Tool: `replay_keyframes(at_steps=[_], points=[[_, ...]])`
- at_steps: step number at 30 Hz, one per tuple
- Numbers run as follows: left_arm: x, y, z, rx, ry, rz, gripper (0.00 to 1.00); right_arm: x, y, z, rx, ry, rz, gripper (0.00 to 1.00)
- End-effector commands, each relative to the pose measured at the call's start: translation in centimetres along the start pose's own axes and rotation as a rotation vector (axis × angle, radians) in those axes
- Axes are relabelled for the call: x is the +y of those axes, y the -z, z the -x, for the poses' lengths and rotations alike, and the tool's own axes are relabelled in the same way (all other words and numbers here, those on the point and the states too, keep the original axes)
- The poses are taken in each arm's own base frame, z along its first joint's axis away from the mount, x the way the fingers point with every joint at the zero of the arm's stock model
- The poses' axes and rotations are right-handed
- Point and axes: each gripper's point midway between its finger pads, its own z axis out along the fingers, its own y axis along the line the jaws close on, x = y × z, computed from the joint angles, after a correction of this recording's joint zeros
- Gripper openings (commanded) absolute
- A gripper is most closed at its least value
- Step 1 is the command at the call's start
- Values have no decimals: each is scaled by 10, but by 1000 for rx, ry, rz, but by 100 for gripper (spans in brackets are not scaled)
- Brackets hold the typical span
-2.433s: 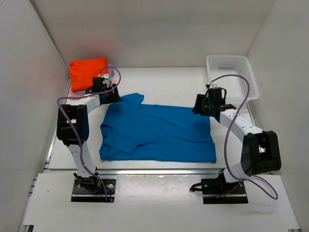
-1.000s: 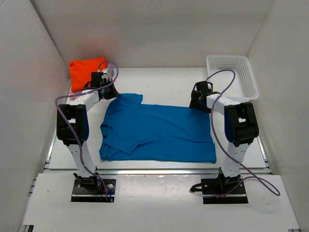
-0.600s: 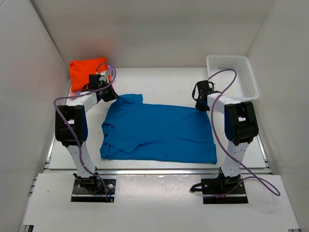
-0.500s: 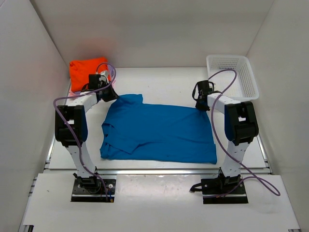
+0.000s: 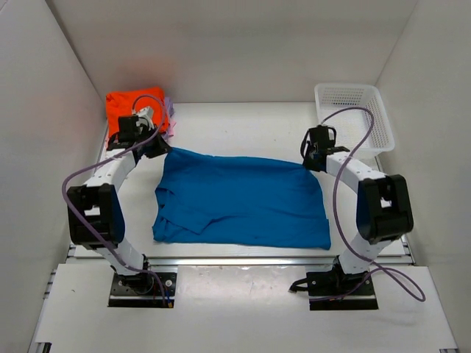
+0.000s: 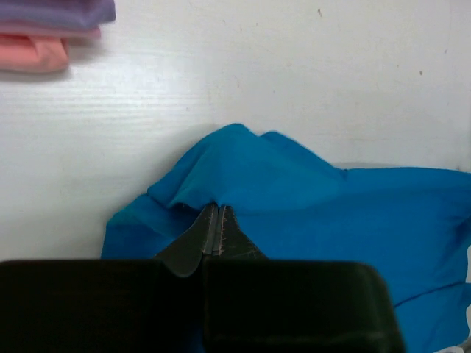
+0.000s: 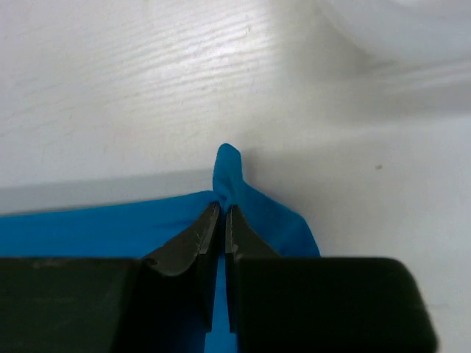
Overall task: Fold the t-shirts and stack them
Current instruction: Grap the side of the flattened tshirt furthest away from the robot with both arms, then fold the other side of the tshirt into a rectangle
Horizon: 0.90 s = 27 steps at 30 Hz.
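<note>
On the blue t-shirt's [image 5: 243, 198] far corners — left fingers [image 6: 193, 246], right fingers [image 7: 188, 246], clamped.

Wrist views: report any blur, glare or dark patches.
Left wrist: the blue t-shirt is sharp, the folded lavender and pink tees at top left soft; right wrist: the white basket is blurred and washed out, table sheen bright, right pincer housing featureless black.

I'm looking at a white worktop [image 5: 250, 129] boxed in by plain white panels: a back wall [image 5: 221, 44], a left wall [image 5: 37, 162] and a right wall [image 5: 438, 162]. The light is soft and even, and shadows are faint. Up close, the surface shows a fine grain. A metal rail [image 5: 243, 259] runs along its near edge, with a white board [image 5: 243, 316] in front. A white mesh basket [image 5: 346, 87] sits in the far right corner.
</note>
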Motion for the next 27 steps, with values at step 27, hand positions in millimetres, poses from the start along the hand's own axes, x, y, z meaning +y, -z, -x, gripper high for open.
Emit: replay_keyframes(at_steps=[27], points=[[33,80,-132,116,7,141,0,-22,80,-104,75,-43,107,0]])
